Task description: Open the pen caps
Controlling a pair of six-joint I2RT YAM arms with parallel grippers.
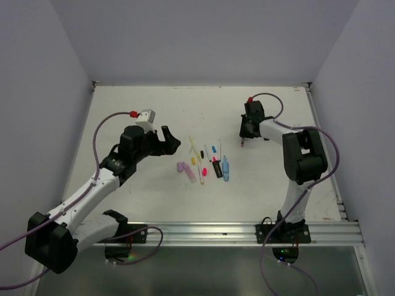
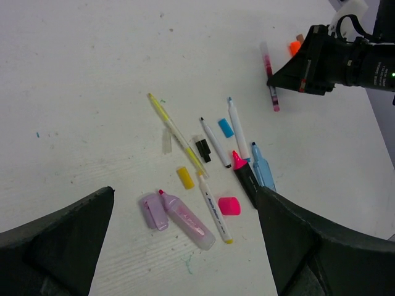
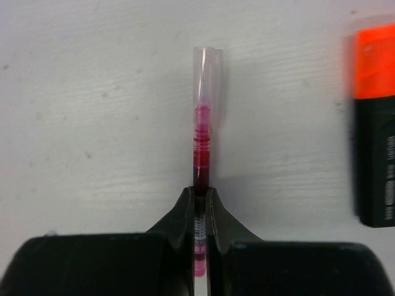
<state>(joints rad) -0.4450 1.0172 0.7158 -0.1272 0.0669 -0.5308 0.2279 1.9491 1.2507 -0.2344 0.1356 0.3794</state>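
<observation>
Where right claw (image 3: 200, 192) pinches pen (image 3: 202, 135), label (image 3: 199, 227) blurs.

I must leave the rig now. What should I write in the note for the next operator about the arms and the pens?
Left gripper: open, empty, above the centre cluster.
Right gripper: shut on the red pen; its clear cap looks on.
Done: lilac cap, yellow cap, pink cap and blue cap lie loose on the table.
Left: the red pen, then the orange highlighter, with its orange cap on.
</observation>
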